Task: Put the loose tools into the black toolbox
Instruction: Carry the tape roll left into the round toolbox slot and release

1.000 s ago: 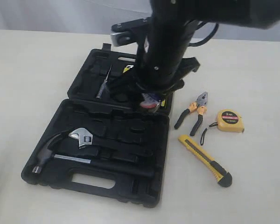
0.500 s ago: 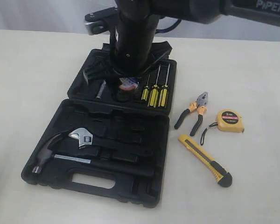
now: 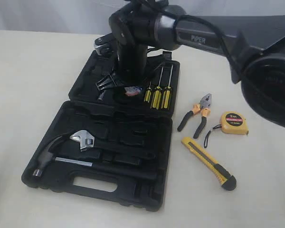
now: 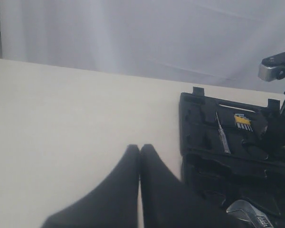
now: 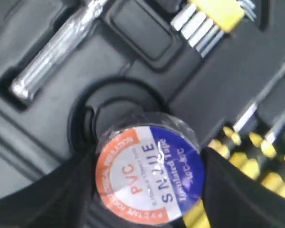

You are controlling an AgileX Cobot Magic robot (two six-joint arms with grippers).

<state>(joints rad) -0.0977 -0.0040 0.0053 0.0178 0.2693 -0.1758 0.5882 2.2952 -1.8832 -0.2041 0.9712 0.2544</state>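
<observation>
A: Right, starting with the right gripper [image 5: 151, 197]: holding anything?

B: Clamped on the black tape roll [image 5: 149, 176], a dark finger [image 5: 61, 194] on each side of the white, blue and orange-red label. Jaws spread to the roll's width.

A: And placed where?

B: Over the far half of the black toolbox [image 3: 47, 178], right above a round recess [image 5: 109, 107], just beside the three yellow-handled screwdrivers [image 3: 156, 95]. Seated in the recess or held just over it? Cannot tell.

A: Left gripper [image 4: 140, 187]?

B: Closed, fingers pressed together, over the table [image 3: 33, 71] beside the toolbox.

A: Rest of the loose tools?

B: Lying out on the table to the right of the case: orange-and-black pliers [image 3: 196, 115], yellow tape measure [image 3: 233, 122] marked 2m to their right, yellow-and-black utility knife [image 3: 209, 163] nearer the camera. None touching the toolbox.

A: Inside the near half?

B: Black-handled hammer [image 3: 50, 154] and silver adjustable wrench [image 3: 83, 138], side by side in the moulded recesses.
</observation>
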